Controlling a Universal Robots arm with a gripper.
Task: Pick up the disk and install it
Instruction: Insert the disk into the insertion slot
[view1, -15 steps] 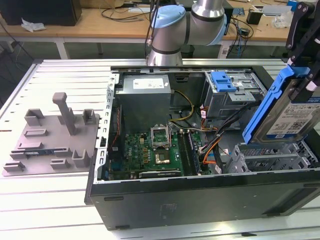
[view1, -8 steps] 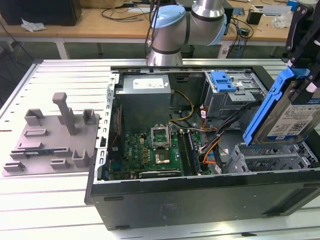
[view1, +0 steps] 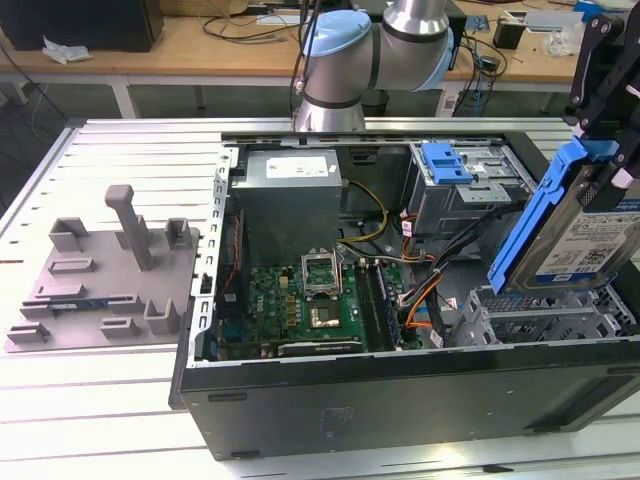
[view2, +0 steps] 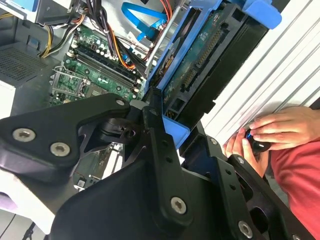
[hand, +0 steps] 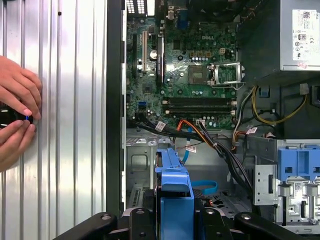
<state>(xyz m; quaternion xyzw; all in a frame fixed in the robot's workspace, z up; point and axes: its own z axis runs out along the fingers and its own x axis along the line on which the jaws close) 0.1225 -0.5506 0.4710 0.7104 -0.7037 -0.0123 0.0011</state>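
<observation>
**Disk in the jaws, over the drive bay**

We see the gripper (view1: 603, 140) at the exterior view's right, jaws clamped on the disk (view1: 585, 235) at its blue bracket. The disk hangs tilted, label side out, over the grey bay (view1: 540, 315) at that end of the open PC case (view1: 400, 400). We can't tell whether its lower edge touches the bay.

The disk label is blue-and-white, with print too fine for us to read. The second wrist view shows the disk's circuit-board side (view2: 200, 70).

The power supply (view1: 290, 185) carries a white printed sticker, and the cables (hand: 200, 135) carry small white tags. The drive cage (view1: 465, 190) with the blue latch sits beside the disk.

A person's hands (hand: 17, 120) rest on the desk (hand: 75, 100) beside the case, pinching a small black object. A grey fixture plate (view1: 100, 280) lies at the exterior view's left.
</observation>
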